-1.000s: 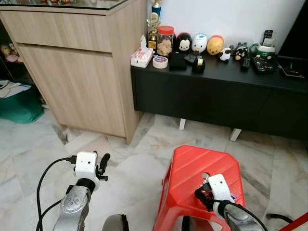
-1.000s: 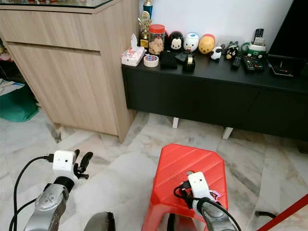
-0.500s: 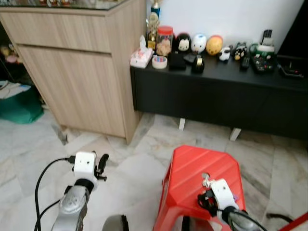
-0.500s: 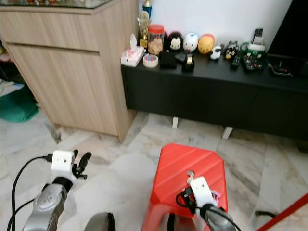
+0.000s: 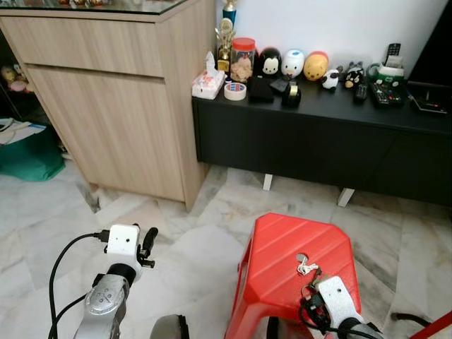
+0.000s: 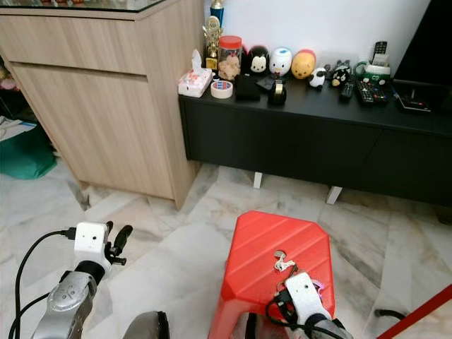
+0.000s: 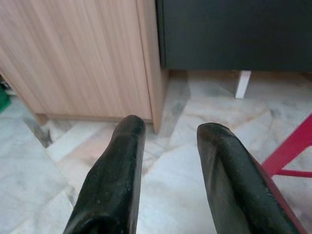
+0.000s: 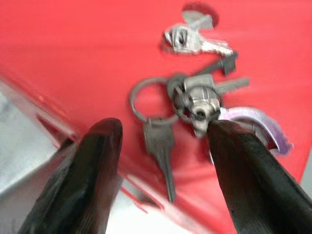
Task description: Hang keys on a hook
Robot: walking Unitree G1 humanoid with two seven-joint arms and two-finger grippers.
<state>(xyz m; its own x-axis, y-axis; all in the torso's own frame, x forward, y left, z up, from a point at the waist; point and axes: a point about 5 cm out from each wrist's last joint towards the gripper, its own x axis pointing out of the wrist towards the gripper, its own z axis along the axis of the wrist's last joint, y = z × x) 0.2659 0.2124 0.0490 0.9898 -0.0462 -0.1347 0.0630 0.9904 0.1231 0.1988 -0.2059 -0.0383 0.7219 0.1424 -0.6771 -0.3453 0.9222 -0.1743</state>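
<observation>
A bunch of keys (image 8: 187, 105) on linked metal rings lies on the top of a red plastic stool (image 5: 282, 258), near the stool's front right corner and close to a small hole in the seat. The right claw (image 8: 165, 161) hangs just above the bunch, its two black fingers (image 8: 95, 161) released and spread to either side of the keys without gripping them; one finger reaches past the stool's edge. A purple tag (image 8: 261, 122) lies against the bunch beside the other finger.

The left claw (image 7: 168, 146) is held low over the marble floor (image 5: 183, 233) to the stool's left, its fingers apart and grasping nothing, facing the corner of a light wood cabinet (image 5: 120, 113).

Behind the stool a low black desk (image 5: 318, 141) runs along the white wall. It carries a tissue box (image 5: 207, 83), a roll of tape (image 5: 235, 90), a red-lidded jar (image 5: 243, 60) with pale contents, round toy figures (image 5: 292, 63) and remote controls (image 5: 385, 92). Open floor separates the stool from both pieces of furniture.
</observation>
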